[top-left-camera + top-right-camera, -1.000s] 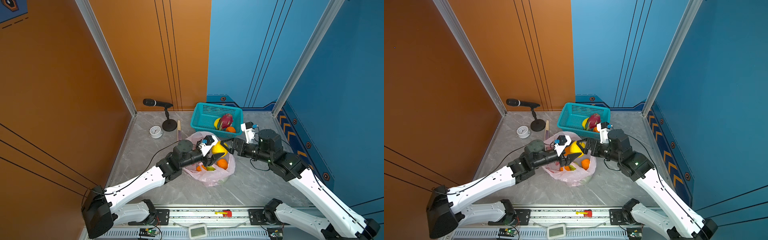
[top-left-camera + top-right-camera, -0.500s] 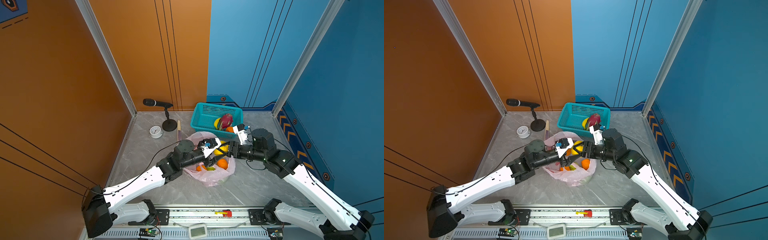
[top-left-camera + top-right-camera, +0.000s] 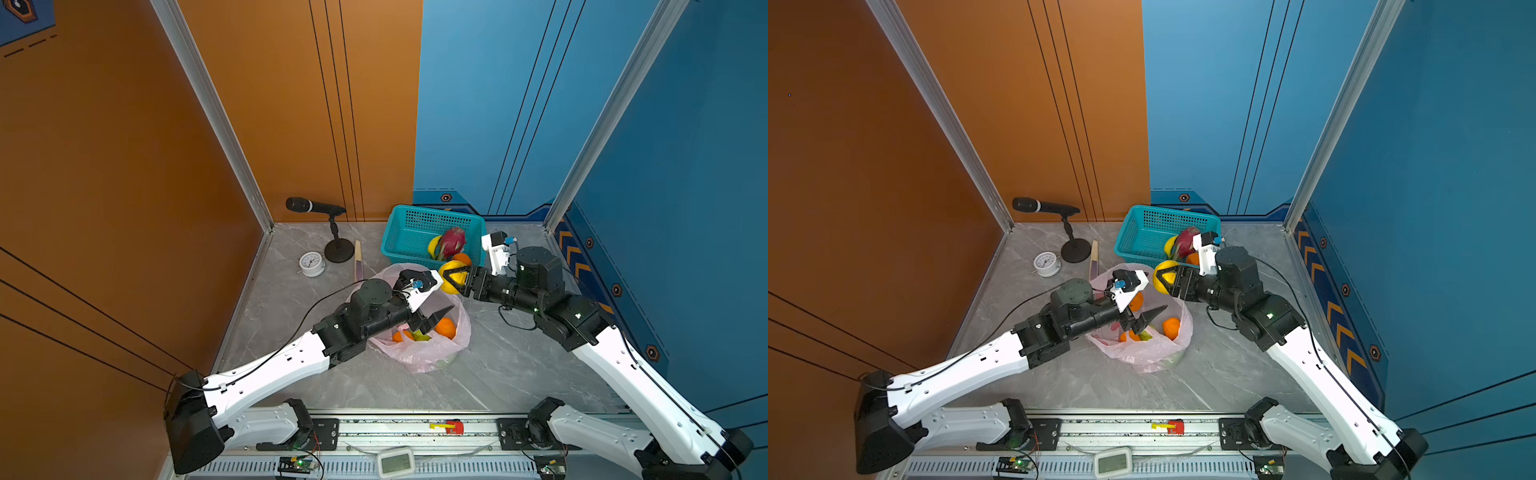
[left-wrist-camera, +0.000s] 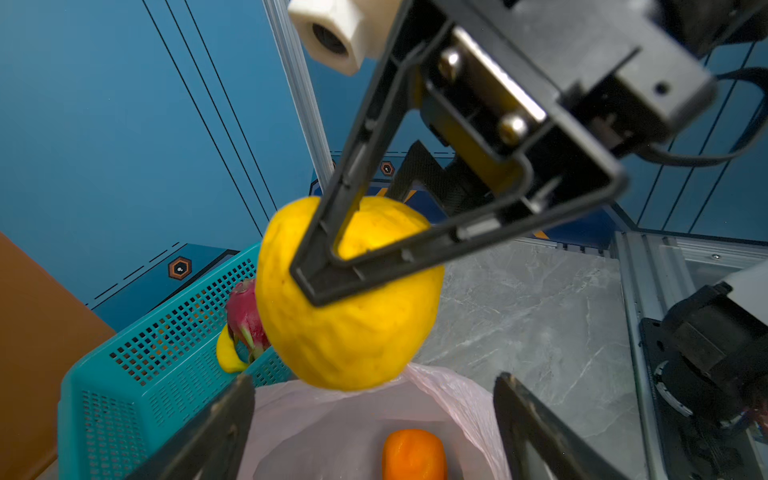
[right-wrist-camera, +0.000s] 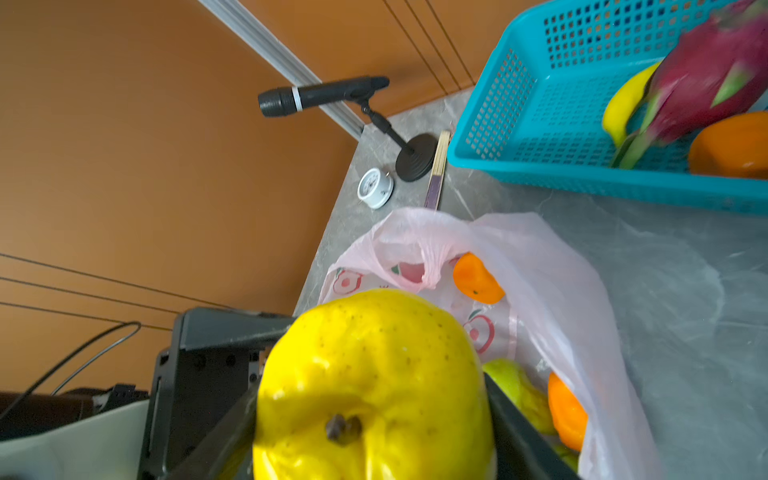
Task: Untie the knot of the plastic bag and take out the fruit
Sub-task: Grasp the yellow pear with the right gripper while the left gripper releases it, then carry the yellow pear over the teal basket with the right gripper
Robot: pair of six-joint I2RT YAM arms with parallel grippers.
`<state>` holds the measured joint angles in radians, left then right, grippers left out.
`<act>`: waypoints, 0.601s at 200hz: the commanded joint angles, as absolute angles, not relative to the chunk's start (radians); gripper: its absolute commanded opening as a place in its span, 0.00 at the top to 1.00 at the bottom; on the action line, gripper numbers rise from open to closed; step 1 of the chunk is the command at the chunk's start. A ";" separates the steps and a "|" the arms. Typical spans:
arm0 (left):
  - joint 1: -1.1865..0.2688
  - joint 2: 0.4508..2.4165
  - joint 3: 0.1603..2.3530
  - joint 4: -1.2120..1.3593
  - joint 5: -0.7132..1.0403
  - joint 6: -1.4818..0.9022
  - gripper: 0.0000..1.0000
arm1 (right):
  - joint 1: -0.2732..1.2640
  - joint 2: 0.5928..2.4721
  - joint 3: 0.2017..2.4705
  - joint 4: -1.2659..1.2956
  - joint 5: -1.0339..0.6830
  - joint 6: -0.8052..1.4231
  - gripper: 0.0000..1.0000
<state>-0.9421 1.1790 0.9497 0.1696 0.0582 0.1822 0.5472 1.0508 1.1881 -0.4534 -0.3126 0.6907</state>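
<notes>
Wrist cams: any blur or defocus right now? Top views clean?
Right wrist view: dragon fruit in the basket looks smeared, yellow fruit up close fairly crisp. Left wrist view: fingers of the left gripper are soft at the frame edge, yellow fruit sharp. Both top views: even light, no glare, sharp.
</notes>
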 commanded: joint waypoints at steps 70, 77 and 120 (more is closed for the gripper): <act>-0.937 1.209 1.022 0.067 -0.035 0.158 0.06 | 0.387 1.411 1.451 -0.379 -0.241 0.524 0.52; -0.935 1.217 1.023 0.060 -0.036 0.156 0.06 | 0.378 1.449 1.477 -0.383 -0.239 0.510 0.52; -0.907 1.269 1.101 0.004 -0.035 0.132 0.00 | 0.329 1.668 1.640 -0.401 -0.232 0.457 0.52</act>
